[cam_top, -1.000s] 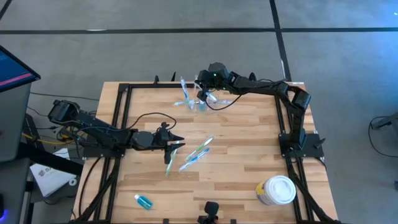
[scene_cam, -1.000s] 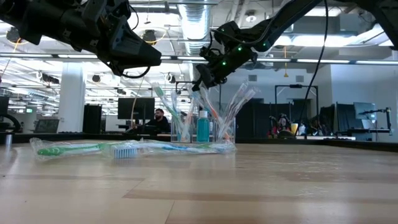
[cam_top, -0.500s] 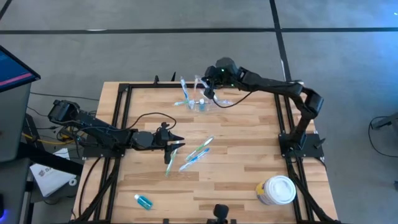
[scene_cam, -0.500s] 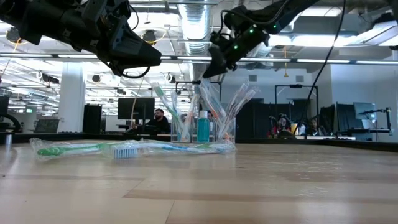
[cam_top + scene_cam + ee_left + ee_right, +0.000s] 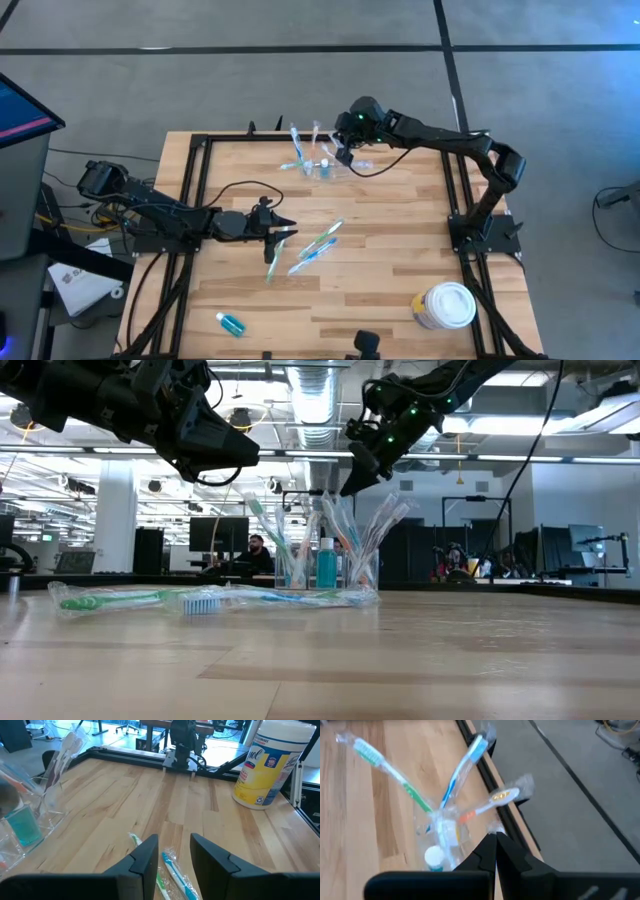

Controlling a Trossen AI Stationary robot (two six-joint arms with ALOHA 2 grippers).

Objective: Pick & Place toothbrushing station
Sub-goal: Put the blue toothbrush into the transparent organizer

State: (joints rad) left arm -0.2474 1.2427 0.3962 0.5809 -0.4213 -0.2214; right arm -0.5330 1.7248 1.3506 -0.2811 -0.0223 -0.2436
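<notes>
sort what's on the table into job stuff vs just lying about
Job: toothbrushing station holding wrapped brushes and a blue bottle; loose wrapped toothbrushes; left gripper; right gripper.
Lying about: white-lidded wipes tub; small blue bottle.

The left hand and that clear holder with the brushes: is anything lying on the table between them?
In the high view, only bare wood lies between the left hand and the toothbrushing station. The wrapped toothbrushes lie beside the hand, nearer the table's front.

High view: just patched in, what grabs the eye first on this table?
The toothbrushing station at the far edge, wrapped brushes fanning out of it, with the shut right gripper just above. Mid-table, the left gripper hovers over loose wrapped toothbrushes. A white-lidded tub stands near the right corner.
</notes>
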